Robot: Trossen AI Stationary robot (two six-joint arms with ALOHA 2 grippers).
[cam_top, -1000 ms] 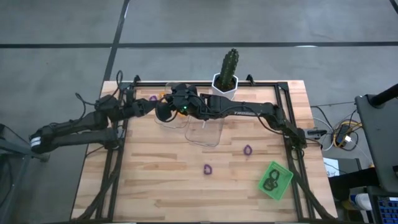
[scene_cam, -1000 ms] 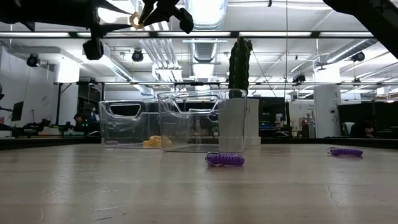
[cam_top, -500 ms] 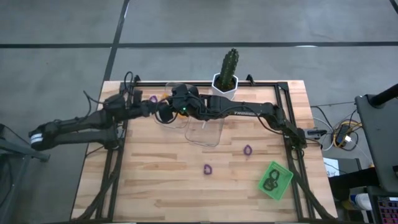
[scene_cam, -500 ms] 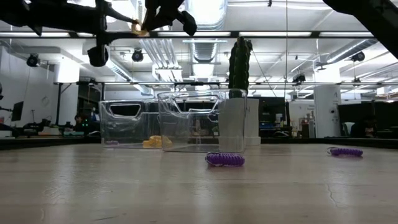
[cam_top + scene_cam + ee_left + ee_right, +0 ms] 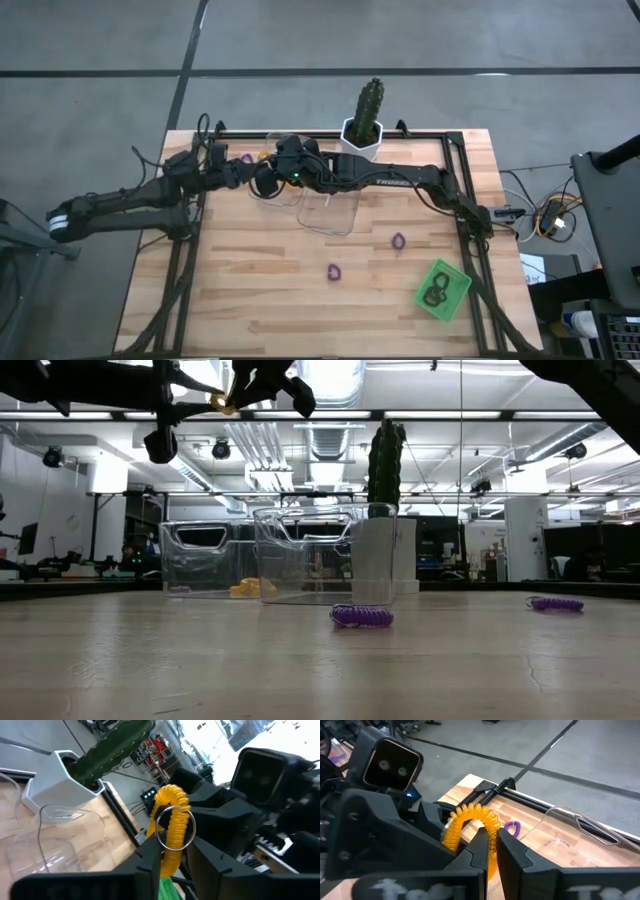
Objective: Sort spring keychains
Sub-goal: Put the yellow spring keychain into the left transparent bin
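Orange keychain point(image 5: 172, 832) is up in the air over the clear bins point(image 5: 325, 205) at the table's back, pinched by both grippers: left gripper point(image 5: 170, 857) and right gripper point(image 5: 490, 847) each clamped on it. Since a second ago the left fingers have tightened slightly. Purple keychains point(image 5: 333, 271) unmoved on the table point(image 5: 260, 290).
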